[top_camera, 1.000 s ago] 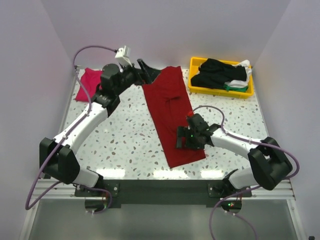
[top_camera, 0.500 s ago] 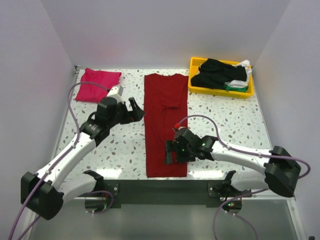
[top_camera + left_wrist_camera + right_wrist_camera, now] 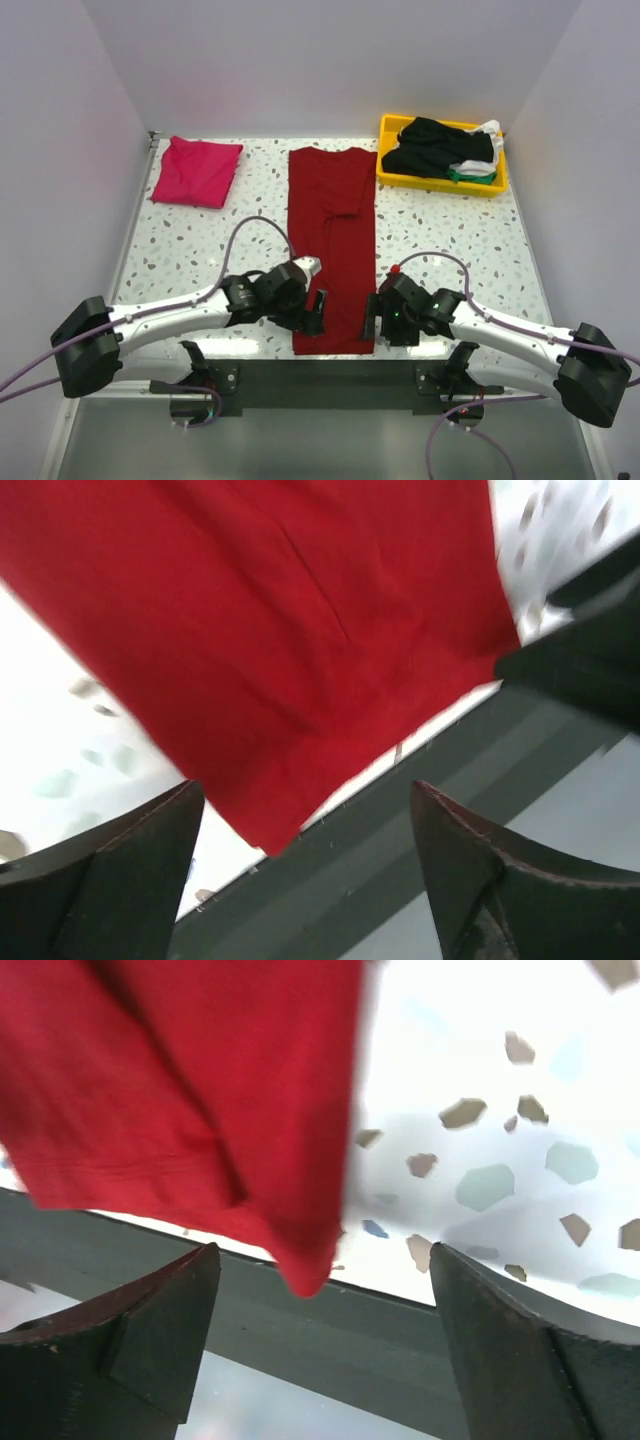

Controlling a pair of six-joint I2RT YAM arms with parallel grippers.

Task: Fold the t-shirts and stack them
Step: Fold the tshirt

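Observation:
A dark red t-shirt [image 3: 332,240] lies flat as a long strip down the middle of the table, its hem at the near edge. My left gripper [image 3: 314,318] is open at the hem's left corner [image 3: 270,835], holding nothing. My right gripper [image 3: 372,322] is open at the hem's right corner [image 3: 305,1270], holding nothing. A folded magenta-pink t-shirt [image 3: 196,171] lies at the far left. Black, white and green t-shirts [image 3: 440,148] lie heaped in the yellow tray [image 3: 388,176].
The speckled table top [image 3: 200,245] ends at a dark metal front rail [image 3: 320,378], which shows just beyond the hem in both wrist views. Grey walls close in the left, back and right sides. Cables loop over both arms.
Both arms have drawn back toward the near edge. The left gripper left the shirt's far end and now sits at the hem. The shirt went from slanted to straight.

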